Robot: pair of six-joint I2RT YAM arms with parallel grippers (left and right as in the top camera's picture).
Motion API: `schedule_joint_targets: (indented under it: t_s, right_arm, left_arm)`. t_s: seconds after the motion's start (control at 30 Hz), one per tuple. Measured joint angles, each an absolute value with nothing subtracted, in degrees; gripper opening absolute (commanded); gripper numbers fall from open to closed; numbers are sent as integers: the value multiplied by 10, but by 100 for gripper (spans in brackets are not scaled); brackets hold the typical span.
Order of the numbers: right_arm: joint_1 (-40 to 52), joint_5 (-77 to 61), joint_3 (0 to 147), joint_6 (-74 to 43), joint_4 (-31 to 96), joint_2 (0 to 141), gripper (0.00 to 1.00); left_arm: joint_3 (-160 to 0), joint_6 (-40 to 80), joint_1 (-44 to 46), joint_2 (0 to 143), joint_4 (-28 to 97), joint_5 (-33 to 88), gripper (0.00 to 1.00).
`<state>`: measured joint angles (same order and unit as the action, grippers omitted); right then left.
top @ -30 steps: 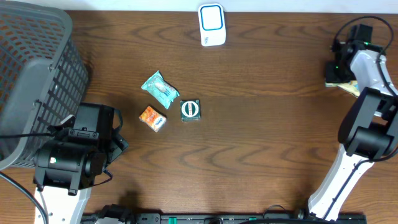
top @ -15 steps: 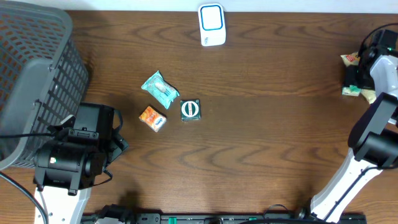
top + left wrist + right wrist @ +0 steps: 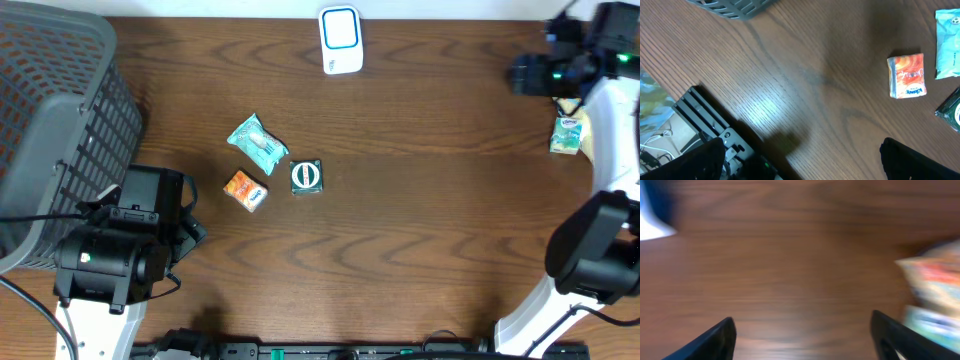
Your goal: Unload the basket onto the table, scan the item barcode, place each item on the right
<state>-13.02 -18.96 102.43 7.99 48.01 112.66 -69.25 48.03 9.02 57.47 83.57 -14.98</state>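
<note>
Wooden surface, seen from overhead.

- White and blue barcode scanner lay at the surface's far edge, about midway along it.
- Grey mesh basket filled the far-left corner.
- 3 items sat left of the middle, close together: teal packet farthest back, orange packet toward the near edge, dark green box with a round label just right of the orange one. None touched a gripper.
- A 4th item, a green-and-white packet, lay flat at the right edge, clear of the right arm's white link. Something pale lay beside it; could not tell what.
- Right gripper was up near the far-right corner, above the surface. Wrist view was badly blurred, but its 2 fingers stood spread apart with only bare wood between them. Colourful packets showed blurred at that view's right side, apart from the fingers.
- Left gripper hung over the near-left corner, fingers spread wide, nothing between them. The orange packet, teal packet and green box showed ahead of it, well apart.
</note>
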Motion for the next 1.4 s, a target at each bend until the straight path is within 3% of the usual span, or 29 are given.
schedule_joint_targets:
  t_s: [0.07, 0.13, 0.43, 0.6, 0.83, 1.2, 1.27, 1.33, 1.4]
  right_arm:
    - [-107, -256, 1024, 79, 492, 1128, 87]
    - [-81, -319, 1024, 78, 498, 1129, 98]
    - [88, -458, 1024, 78, 485, 1129, 99]
    - [200, -395, 1024, 66, 457, 1132, 99]
    - [326, -200, 1024, -21, 387, 1168, 99]
    - [402, -88, 1024, -43, 235, 1288, 99]
    - [400, -79, 1024, -44, 216, 1311, 95]
    - [400, -74, 1024, -44, 206, 1329, 75]
    - [399, -68, 1024, -44, 202, 1342, 69]
  left_arm:
    - [-693, 480, 90, 575, 836, -150, 98]
    - [-693, 480, 90, 575, 836, -150, 97]
    - [-693, 480, 90, 575, 835, -150, 98]
    - [-693, 480, 90, 575, 836, -150, 98]
    - [-693, 480, 90, 575, 836, -150, 98]
    - [-693, 480, 90, 575, 835, -150, 98]
    - [-693, 480, 90, 575, 835, -150, 98]
    - [-693, 480, 90, 575, 835, -150, 97]
    - [-693, 480, 90, 575, 836, -150, 98]
